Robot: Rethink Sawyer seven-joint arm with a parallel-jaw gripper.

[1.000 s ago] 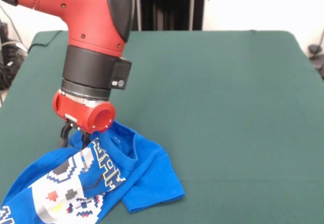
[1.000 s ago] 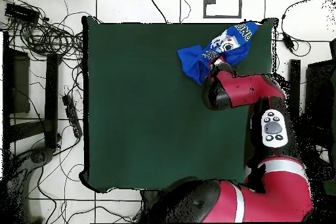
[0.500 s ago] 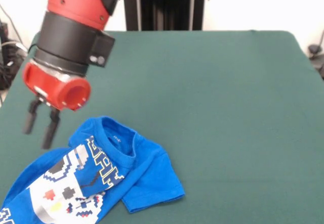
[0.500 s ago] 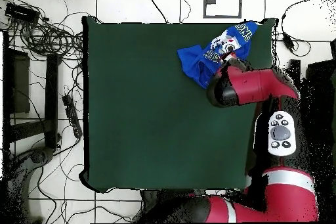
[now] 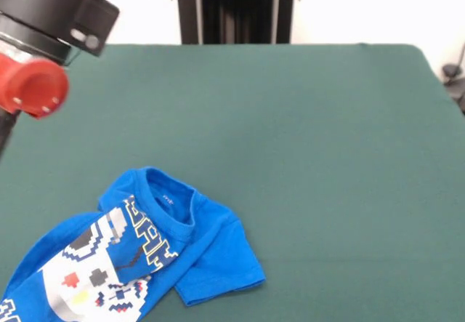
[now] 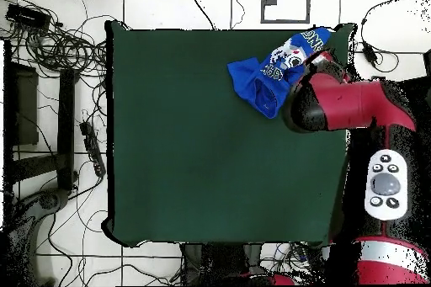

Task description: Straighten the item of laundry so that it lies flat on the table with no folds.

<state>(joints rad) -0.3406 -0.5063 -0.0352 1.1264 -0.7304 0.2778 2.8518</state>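
Note:
The bright blue T-shirt [image 5: 138,253] lies crumpled near the table's front left corner in the front view. Its collar faces up, one sleeve spreads to the right, and the white controller print is folded across the body. The picture's bottom edge cuts its lower part. In the overhead view the T-shirt [image 6: 271,69] sits near the top right corner of the dark green table [image 6: 194,149]. My gripper [image 5: 4,127] shows only as a dark sliver at the left edge, raised and apart from the shirt, below the red wrist [image 5: 30,86].
The table [image 5: 320,147] stretches wide to the right of the shirt. A black stand [image 5: 232,8] rises behind its far edge. In the overhead view my red arm [image 6: 353,105] hangs over the table's right edge, and cables [image 6: 59,44] lie on the floor at left.
My gripper has lifted off the shirt's collar and swung up and left, nearly out of the front view. The shirt was let go and lies still.

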